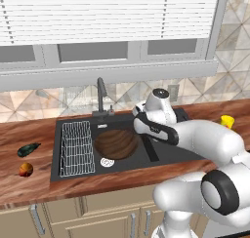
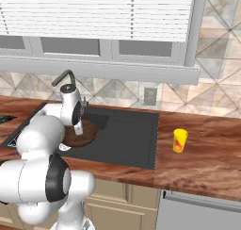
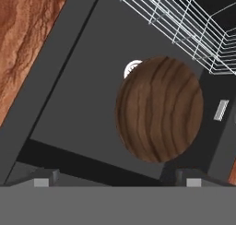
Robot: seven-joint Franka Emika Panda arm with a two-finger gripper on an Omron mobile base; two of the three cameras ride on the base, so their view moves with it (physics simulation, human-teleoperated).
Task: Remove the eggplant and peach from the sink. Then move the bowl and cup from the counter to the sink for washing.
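Your gripper [image 3: 115, 182] hangs over the sink [image 1: 161, 156] with its fingers spread wide and nothing between them — the bowl [image 1: 117, 143] is released and lies in the basin below, partly covering the silver drain [image 1: 107, 162]. In the hand view the bowl sits clear of both fingertips, just beside the wire rack [image 1: 77, 148].

The eggplant [image 1: 28, 149] and the peach [image 1: 26, 169] lie on the counter [image 1: 29, 134] left of the sink, near each other but apart. The cup [image 2: 179, 140] stands upright on the counter to the right, well apart from the basin. By my reading it is the last item left to move.

Watch the climb out: the faucet [image 1: 101, 98] stands just behind the hand, and a careless swing backwards could clip it. The cup is small and light-looking — come in off-centre or too low and you may tip it or push it along the wood instead of grasping it. When you bring it back, a drop onto the bowl's rim could send it rolling.
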